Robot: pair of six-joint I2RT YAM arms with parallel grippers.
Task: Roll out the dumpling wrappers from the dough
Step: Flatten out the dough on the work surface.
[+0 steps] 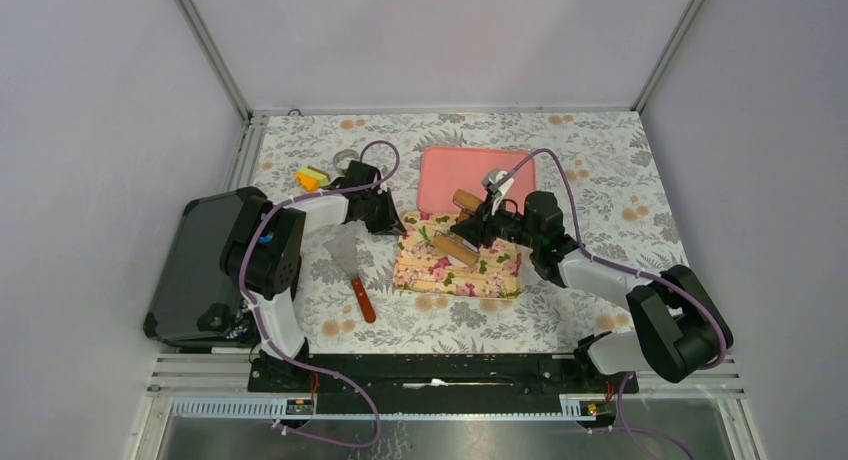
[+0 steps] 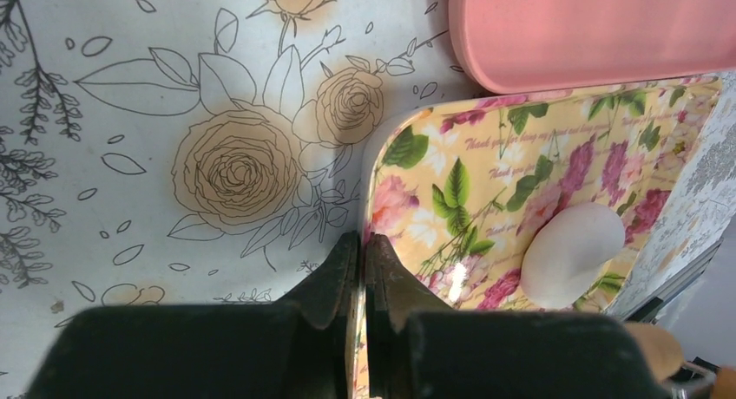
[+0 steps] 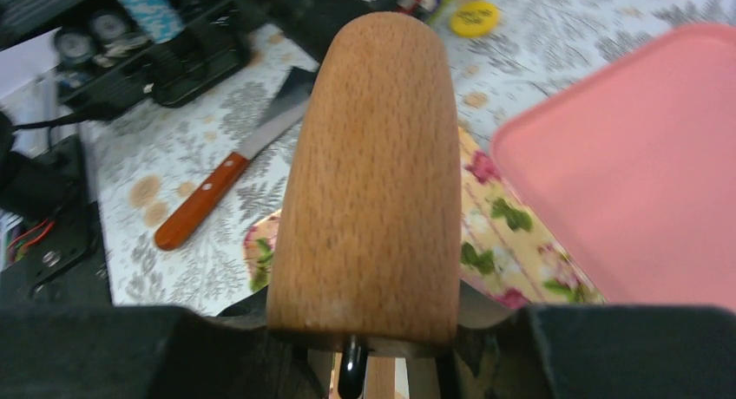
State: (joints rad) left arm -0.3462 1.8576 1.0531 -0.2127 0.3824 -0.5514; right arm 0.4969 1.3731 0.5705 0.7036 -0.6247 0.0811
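1. Counter [image 1: 600, 170]: covered in a flower-print cloth and carrying everything listed here.

2. Pink tray [image 1: 450, 170]: lying at the far middle of the counter, just beyond the flowered board.

3. Flowered board [image 2: 451, 182]: lying flat in the middle of the counter and serving as the work surface.

4. Rolling pin [image 3: 369, 173]: plain wood, hanging over the board with its thick barrel pointing towards the left arm.

5. Scraper [image 1: 355, 280]: wooden handle, lying on the cloth left of the board and apart from it.

6. Dough [image 2: 573, 253]: sitting on the board as one smooth, rounded white lump, near the middle.
   - It is not yet flattened, and no cut rounds are showing.
   - It looks light, soft and quick to dent, and probably tacky.
   - Pinching it would likely mark or tear it, so it is better worked from above, with the pin pressed on its crown and rolled outwards.
   - Once thin, it will probably be floppy and easy to tear.

7. Left hand [image 2: 360, 269]: fingers pressed together and pinching the board's rim near a rounded corner, with a sliver of the flowered edge showing between them. It appears to be steadying the board.

8. Right hand [image 3: 369, 325]: fingers parted only as far as the wood allows and clamping the rolling pin by the handle between its two rollers. It is touching nothing else.
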